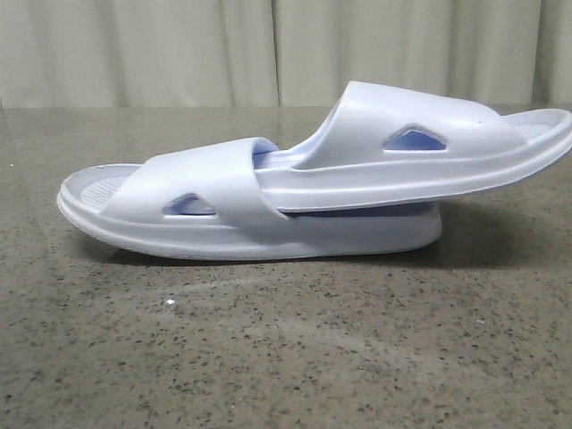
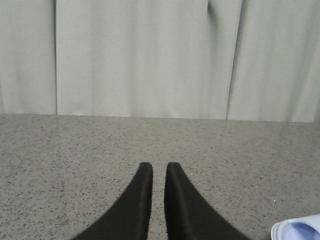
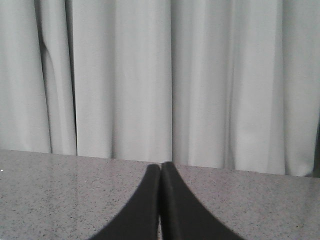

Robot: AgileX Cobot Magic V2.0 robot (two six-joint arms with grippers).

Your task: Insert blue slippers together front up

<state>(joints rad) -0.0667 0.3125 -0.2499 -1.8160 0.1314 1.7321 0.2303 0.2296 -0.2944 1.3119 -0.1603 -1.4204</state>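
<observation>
Front view shows the blue slippers nested on the speckled stone table, filling the middle of the frame from left edge to right edge. One slipper lies flat on its sole at the left centre, its wide strap arching over a triangular side cut-out. The other slipper sits at the right and higher, its near end pushed under the first one's strap while its far end juts past the lower sole toward the upper right, tilted slightly upward. Both stand soles down and touch where they overlap. Pale curtains hang across the top of the frame.

Left wrist view has the left gripper at the bottom centre, its dark fingers set slightly apart with a narrow gap of table showing between them, holding nothing. A pale blue-white slipper edge peeks in at the lower right corner, well apart from the fingers.

Right wrist view has the right gripper at the bottom centre, fingertips pressed together with nothing between them, above bare table and facing curtains.
</observation>
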